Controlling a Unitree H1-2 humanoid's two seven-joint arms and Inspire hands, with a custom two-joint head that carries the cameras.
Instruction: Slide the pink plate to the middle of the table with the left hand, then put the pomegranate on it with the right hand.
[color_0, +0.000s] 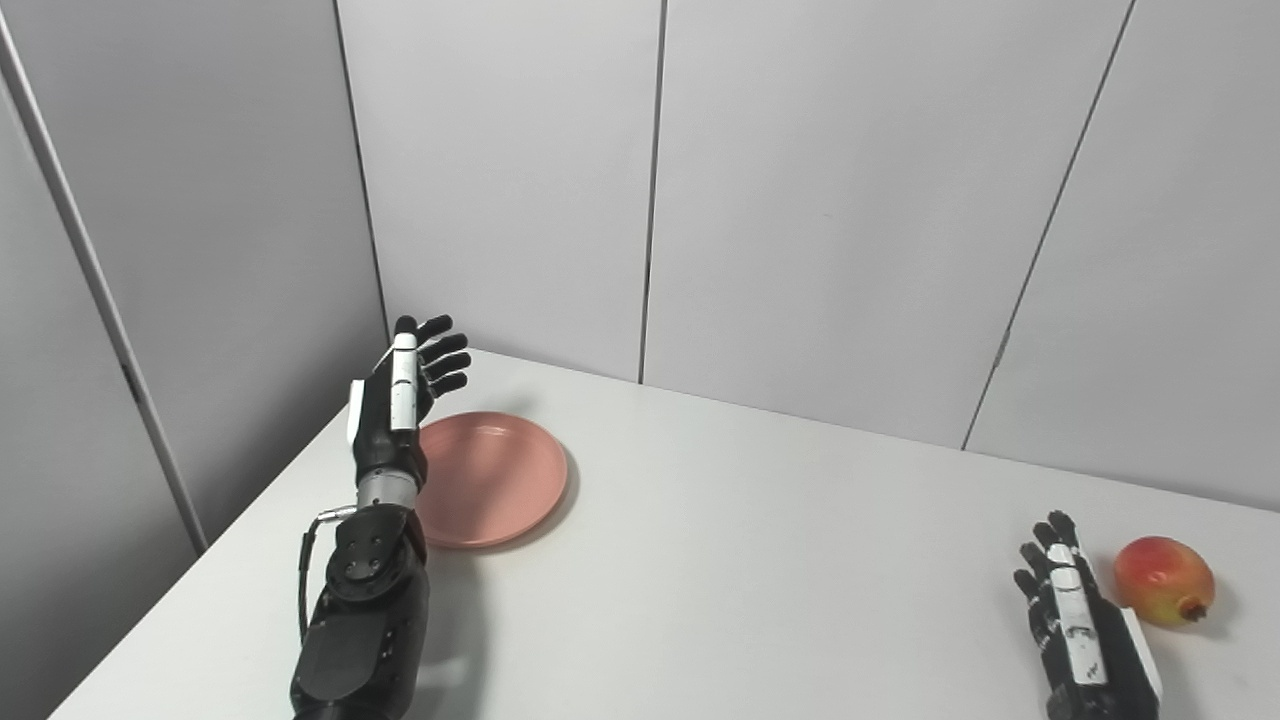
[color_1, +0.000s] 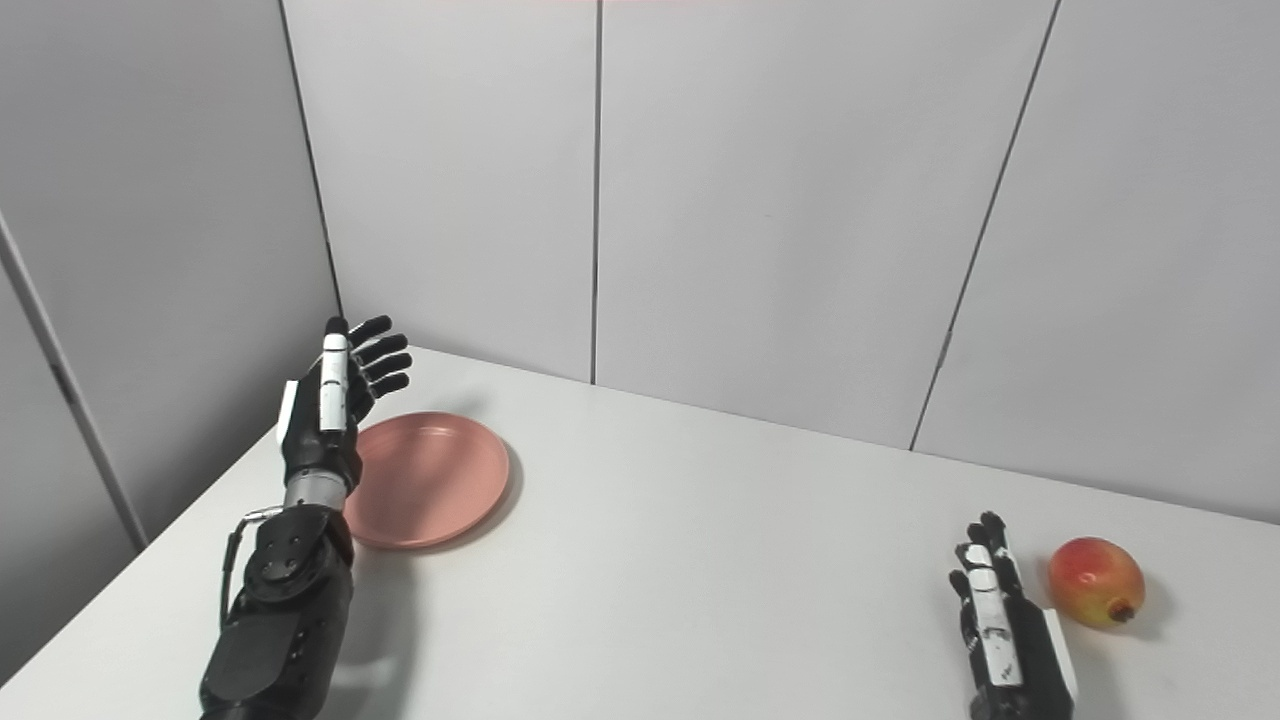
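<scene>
Your pink plate (color_0: 490, 478) sits flat on the white surface (color_0: 760, 560), close to the far left corner and well apart from the middle where it has to go. Nothing lies on it.

Your left robot hand (color_0: 405, 390) stands at the plate's left rim, edge-on, palm turned toward the plate, fingers apart and stretched upward. It holds nothing. Whether it touches the rim you cannot tell from either view; it overlaps the near-left edge. That stance looks chosen for a push: with the palm behind the rim, a sweep to the right would carry the plate toward the centre without any need to pinch or lift it. The slide itself seems not yet done.

The pomegranate (color_0: 1165, 580) rests on the surface near the right edge, its dark crown pointing toward you. Your right robot hand (color_0: 1075, 625) lies low just beside it, on its left, fingers extended and loosely spread, gripping nothing. It appears to wait there so the reach to the fruit is short once the plate arrives.

Behind the surface stand plain grey wall panels (color_0: 830, 200).
</scene>
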